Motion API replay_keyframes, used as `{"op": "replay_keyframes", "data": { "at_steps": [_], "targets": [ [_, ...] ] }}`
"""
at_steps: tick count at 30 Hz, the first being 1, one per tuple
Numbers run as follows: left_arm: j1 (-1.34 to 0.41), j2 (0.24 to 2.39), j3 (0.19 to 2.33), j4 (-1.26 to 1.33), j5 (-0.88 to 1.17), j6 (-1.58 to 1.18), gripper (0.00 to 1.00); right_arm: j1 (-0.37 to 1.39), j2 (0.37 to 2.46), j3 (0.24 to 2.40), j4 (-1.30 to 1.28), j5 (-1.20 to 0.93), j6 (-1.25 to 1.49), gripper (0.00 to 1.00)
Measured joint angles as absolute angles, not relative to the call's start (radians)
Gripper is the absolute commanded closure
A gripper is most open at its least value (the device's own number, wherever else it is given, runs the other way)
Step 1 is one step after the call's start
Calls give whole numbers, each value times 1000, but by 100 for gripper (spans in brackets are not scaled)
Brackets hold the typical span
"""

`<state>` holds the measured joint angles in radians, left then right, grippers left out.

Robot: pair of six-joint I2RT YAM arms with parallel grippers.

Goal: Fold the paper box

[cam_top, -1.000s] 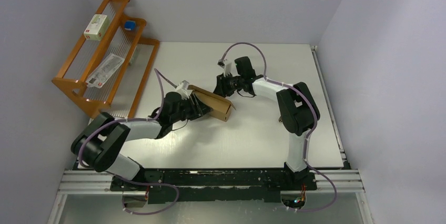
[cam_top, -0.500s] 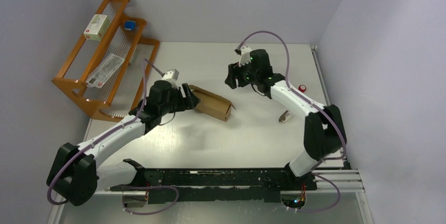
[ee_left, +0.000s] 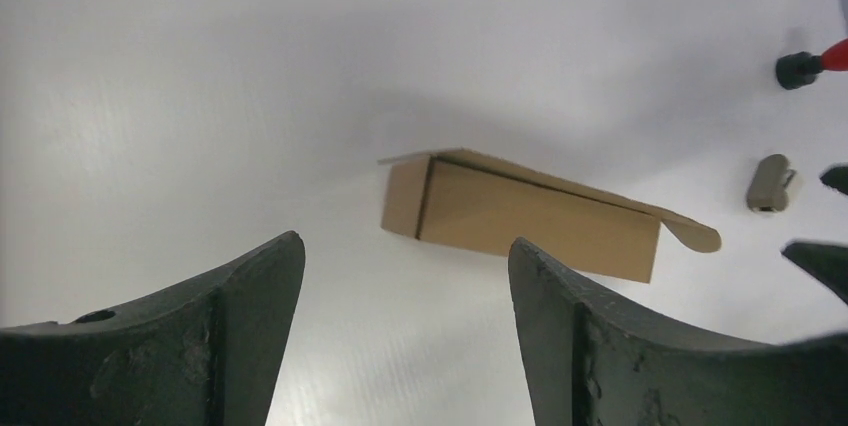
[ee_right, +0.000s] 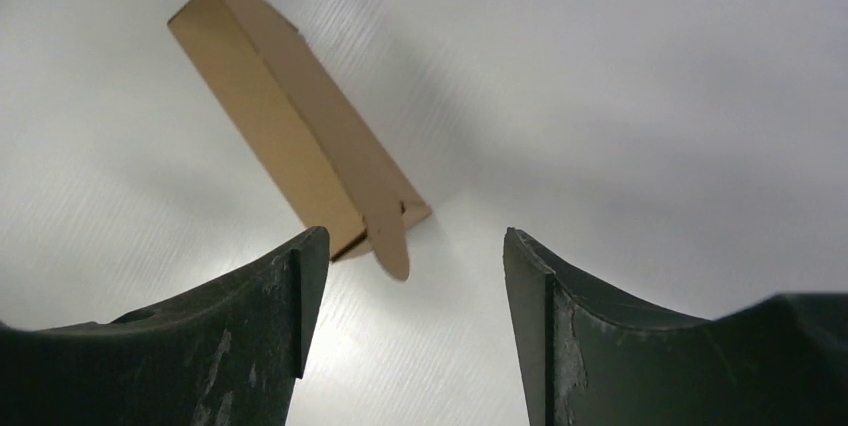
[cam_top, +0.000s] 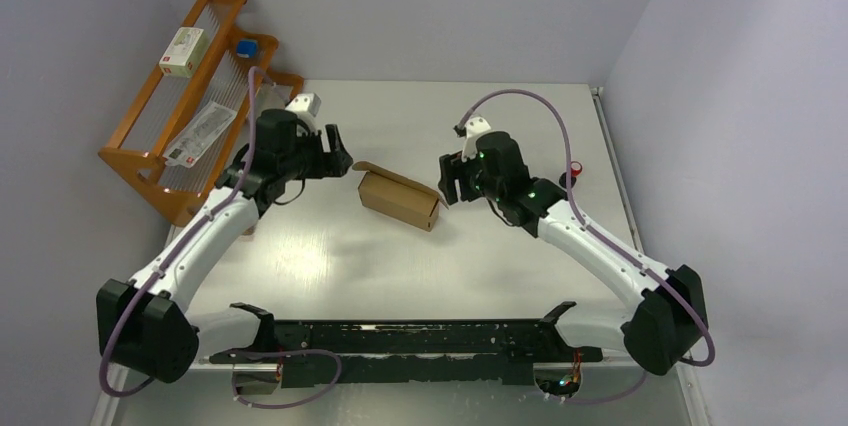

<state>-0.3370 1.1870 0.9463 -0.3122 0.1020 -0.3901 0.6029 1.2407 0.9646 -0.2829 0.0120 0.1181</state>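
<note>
The paper box is a small brown cardboard box lying on its side in the middle of the white table, with a flap sticking out at each end. It shows in the left wrist view and in the right wrist view. My left gripper is open and empty, held above the table to the box's left. My right gripper is open and empty, just off the box's right end, apart from it. In the wrist views the left gripper and right gripper both hold nothing.
A wooden rack stands at the far left with a small white box, a blue item and a packet. A red-tipped object and a small grey piece lie right of the box.
Both arms have let go of the box and pulled back. The left gripper moved up and left, the right gripper moved up and slightly right, beside the box's right end. The box stays put.
</note>
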Motion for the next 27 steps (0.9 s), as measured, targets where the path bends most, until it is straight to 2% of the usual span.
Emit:
{"op": "replay_keyframes", "data": {
  "at_steps": [2, 4, 16, 27],
  "targets": [
    [-329, 1224, 1015, -350, 103, -310, 20, 634, 1221, 951, -305, 45, 133, 33],
    [-326, 1260, 1063, -376, 118, -248, 15, 658, 1218, 942, -323, 67, 150, 35],
    [-323, 1397, 1098, -435, 175, -10, 18, 754, 1274, 921, -358, 172, 236, 41],
    [-322, 1557, 1184, -441, 286, 67, 23, 757, 1342, 911, -302, 179, 265, 62]
  ]
}}
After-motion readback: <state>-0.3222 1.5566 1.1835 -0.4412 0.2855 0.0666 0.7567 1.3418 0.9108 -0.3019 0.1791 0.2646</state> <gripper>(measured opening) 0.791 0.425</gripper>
